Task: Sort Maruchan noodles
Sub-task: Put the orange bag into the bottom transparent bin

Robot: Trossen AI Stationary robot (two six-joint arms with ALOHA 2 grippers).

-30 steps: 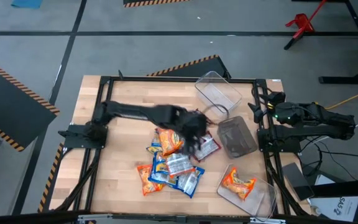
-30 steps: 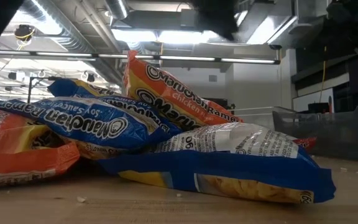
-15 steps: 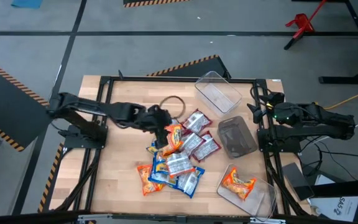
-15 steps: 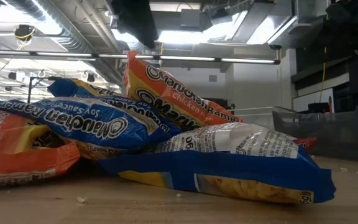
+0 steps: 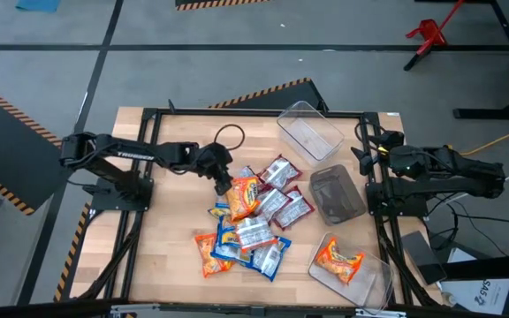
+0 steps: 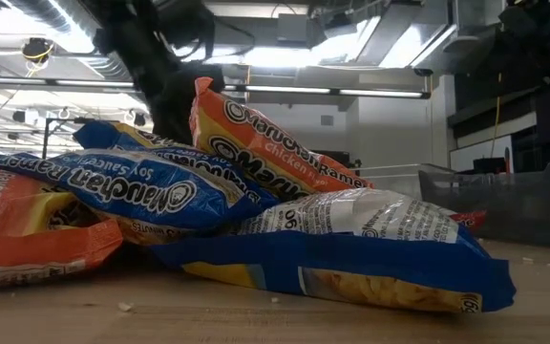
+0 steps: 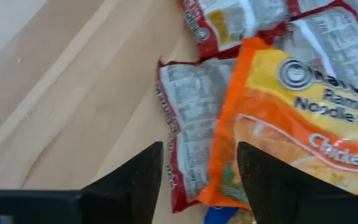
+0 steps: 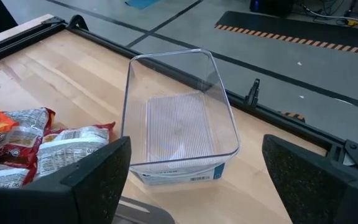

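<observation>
The Maruchan noodles lie in a loose pile (image 5: pixel 250 221) mid-table: orange, blue-and-yellow, and red-and-white packets overlapping one another. One more orange packet (image 5: pixel 338 261) rests flat inside a clear tub at the near right. My left gripper (image 5: pixel 224 185) hangs open over the pile's far-left edge. In the left wrist view its fingers (image 7: pixel 197 186) stand over a red packet (image 7: pixel 191 118) and the edge of an orange packet (image 7: pixel 303 124). In the low view the left arm (image 6: pixel 160 86) shows behind the pile. My right gripper (image 5: pixel 365 155) waits open at the table's right edge.
An empty clear tub (image 5: pixel 310 131) sits at the far right, also plain in the right wrist view (image 8: pixel 179 118). A dark grey tub (image 5: pixel 336 194) stands right of the pile. The clear tub (image 5: pixel 365 274) holds the orange packet. Bare wood lies left of the pile.
My left arm has drawn back from over the pile's right side toward the table's left, uncovering the red packets, and has slowed to hang at the pile's far-left edge. The packets have kept their places.
</observation>
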